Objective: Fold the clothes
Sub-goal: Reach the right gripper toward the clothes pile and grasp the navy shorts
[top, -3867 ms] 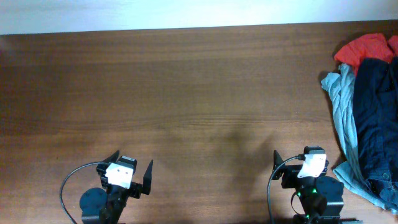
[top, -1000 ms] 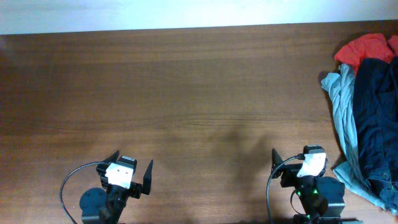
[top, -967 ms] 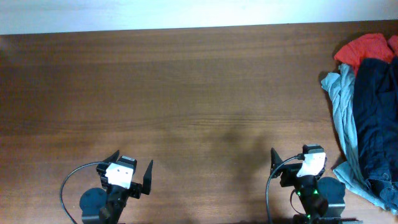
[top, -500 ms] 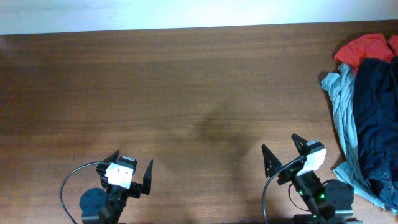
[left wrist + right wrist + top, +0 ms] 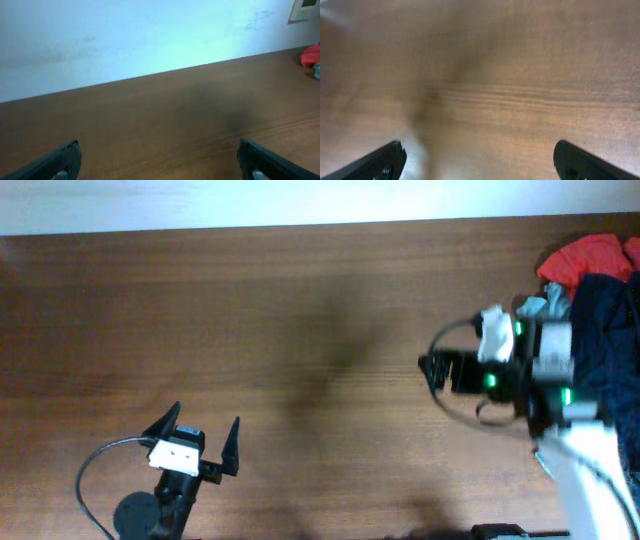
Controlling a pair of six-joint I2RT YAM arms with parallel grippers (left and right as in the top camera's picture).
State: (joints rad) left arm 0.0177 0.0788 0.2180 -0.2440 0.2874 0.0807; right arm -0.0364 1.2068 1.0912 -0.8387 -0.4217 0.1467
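From where I stand, the clothes [image 5: 620,290] lie in a rumpled heap at the far right edge of the bench [image 5: 300,300]. A red tee [image 5: 590,255] is at the back, a navy garment [image 5: 605,320] covers most of the heap, and a grey-blue one [image 5: 533,305] peeks out on the left flank, just beside the right arm. Nothing looks folded yet. The right end effector [image 5: 432,372] is out over the bench with its fingers spread wide and nothing between them. It points away from the heap toward bare wood, and its own camera shows only blurred grain. The left end effector [image 5: 205,420] is raised at the near edge, fingers likewise spread and empty, well apart from the heap. My worry is the heap itself. With three garments tangled together, a pinch into it may catch two layers and drag the lot across the bench. It could also tug the pile over the right edge, where part of it runs out of view. The right arm's body hangs close over the clothes and could snag them as it turns. The left arm would have a long reach to help at all.
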